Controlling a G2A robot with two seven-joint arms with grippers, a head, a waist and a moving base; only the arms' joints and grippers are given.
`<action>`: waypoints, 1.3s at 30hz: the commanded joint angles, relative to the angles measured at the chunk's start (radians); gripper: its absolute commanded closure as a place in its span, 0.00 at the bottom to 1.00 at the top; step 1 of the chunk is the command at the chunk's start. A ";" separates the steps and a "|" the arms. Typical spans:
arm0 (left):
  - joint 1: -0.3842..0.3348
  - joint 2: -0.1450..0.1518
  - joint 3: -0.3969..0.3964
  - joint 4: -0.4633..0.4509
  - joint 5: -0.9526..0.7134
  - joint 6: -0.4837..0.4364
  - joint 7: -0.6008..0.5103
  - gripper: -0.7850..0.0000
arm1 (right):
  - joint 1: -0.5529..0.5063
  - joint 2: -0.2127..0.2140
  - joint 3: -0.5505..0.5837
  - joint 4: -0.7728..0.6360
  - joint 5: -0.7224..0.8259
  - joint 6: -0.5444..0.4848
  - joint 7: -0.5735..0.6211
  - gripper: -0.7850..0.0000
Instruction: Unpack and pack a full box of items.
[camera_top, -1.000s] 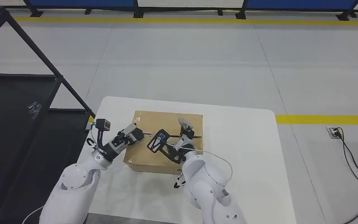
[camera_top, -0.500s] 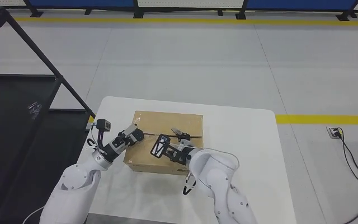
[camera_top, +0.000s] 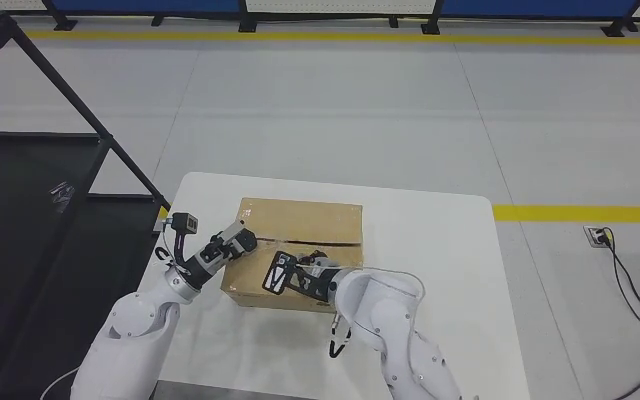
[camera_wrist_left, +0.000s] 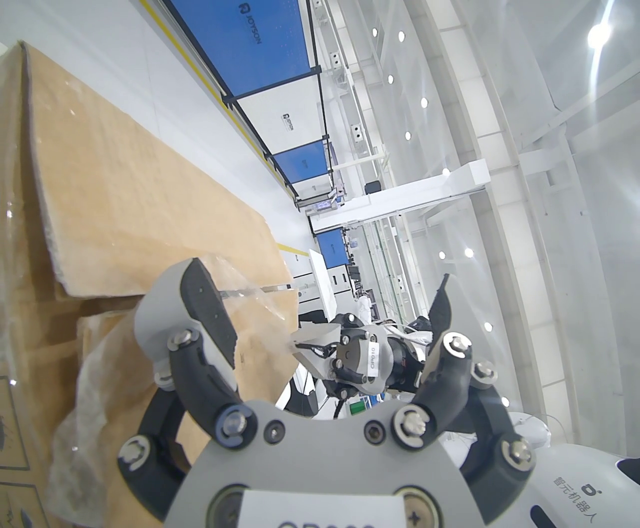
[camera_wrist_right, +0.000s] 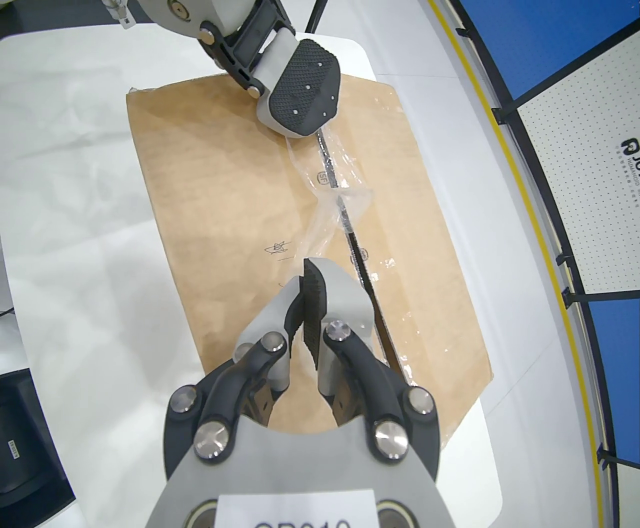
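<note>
Right gripper (camera_wrist_right: 309, 280) drew back, pinching clear tape (camera_wrist_right: 325, 220) off box (camera_wrist_right: 210, 175); left gripper (camera_wrist_left: 325, 300) spread wide.

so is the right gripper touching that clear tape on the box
Touching. The right wrist view shows the right gripper shut on a loose strand of clear tape, which runs from the seam of the box into its fingertips.

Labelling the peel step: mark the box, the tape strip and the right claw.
box (camera_wrist_right: 200, 200): right wrist view, bare cardboard of the top flap.
tape strip (camera_wrist_right: 327, 220): right wrist view, crumpled loose stretch of the clear strip.
right claw (camera_wrist_right: 307, 272): right wrist view, midway between its shut fingertips, which pinch the strip's end.
</note>
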 joint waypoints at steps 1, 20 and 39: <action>-0.001 0.000 0.001 0.001 0.000 0.000 0.000 0.00 | 0.008 0.001 -0.004 0.006 0.001 0.008 0.020 1.00; -0.003 0.000 0.004 -0.012 0.000 0.009 -0.003 0.00 | -0.027 0.026 -0.115 -0.089 -0.447 0.263 -0.038 1.00; 0.003 -0.001 0.009 -0.030 0.011 0.018 0.002 0.00 | -0.003 0.028 -0.087 -0.005 -0.478 0.231 -0.036 1.00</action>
